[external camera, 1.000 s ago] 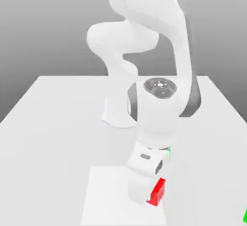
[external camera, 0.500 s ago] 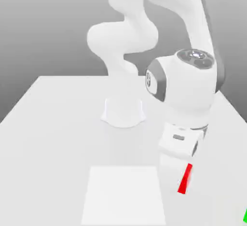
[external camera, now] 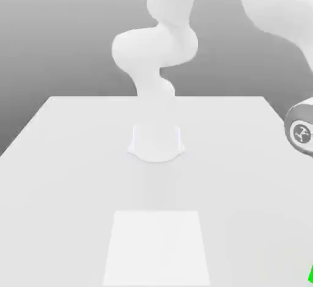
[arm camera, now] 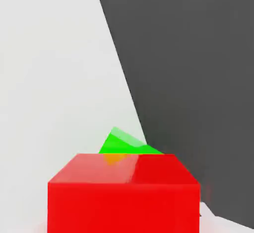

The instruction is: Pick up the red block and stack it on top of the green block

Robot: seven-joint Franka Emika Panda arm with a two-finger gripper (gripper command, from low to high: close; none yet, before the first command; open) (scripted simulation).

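Red block (arm camera: 124, 207) is right up close in the hand view, looking level, and it covers part of the green block (arm camera: 124, 145). Can't tell if they're touching, tbh. Can't tell whether the claw is wide, narrow or gripping anything either. From the exterior view, green pokes in between 4 and 5 o'clock, cut off by the frame. Arm (external camera: 156, 50) reaches over so its dark-ringed joint (external camera: 301, 133) sits at 3 o'clock. Pale square (external camera: 156, 249) lies on the tabletop (external camera: 67, 200) at 6.
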